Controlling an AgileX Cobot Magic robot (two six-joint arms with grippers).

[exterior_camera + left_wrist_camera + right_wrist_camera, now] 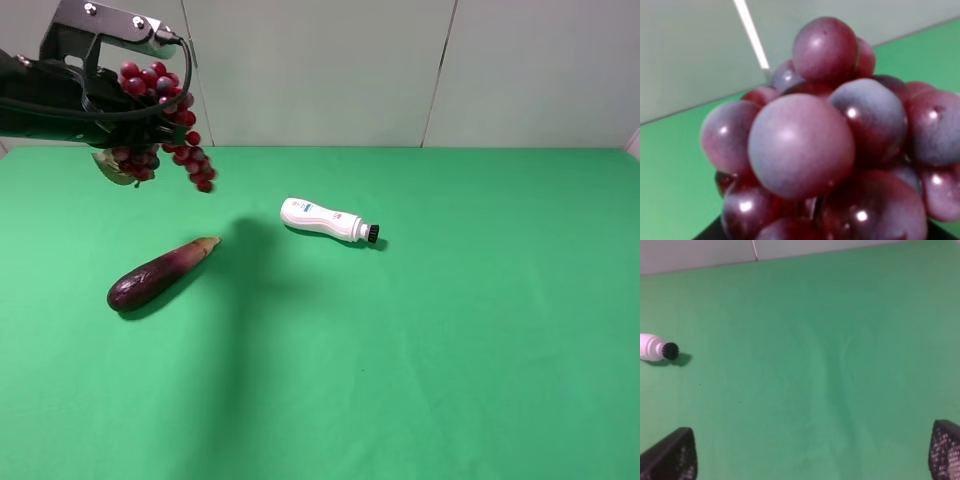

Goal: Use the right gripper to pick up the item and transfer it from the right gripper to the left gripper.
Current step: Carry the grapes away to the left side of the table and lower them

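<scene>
Grapes (165, 110) nowhere on the near table (450, 380), so starting close in and working back. Nearest, right gripper (807, 452): spread wide, nothing between the jaws, just green cloth and a bottle's capped end in its wrist view, and out of sight from the high camera. Further in, eggplant (160, 272) lying on the left, untouched. Beyond that, bottle (322, 220) on its side near the middle. And up at the far left, well above the table: the bunch, dangling from left gripper (125, 118), clamped tight on it, berries crowding the left wrist camera. Looks like a finished handover, judging by the holder.

Risks from here:
- Slipping out, with the bunch hanging loose to one side of the jaws and the hold perhaps on a few round, slick berries or a thin stem; cannot tell which.
- Berries tearing off under the weight of the rest.
- Soft fruit squashed by hard clamping.
- Any quick swing, and then a long drop toward the eggplant's side of the table.
</scene>
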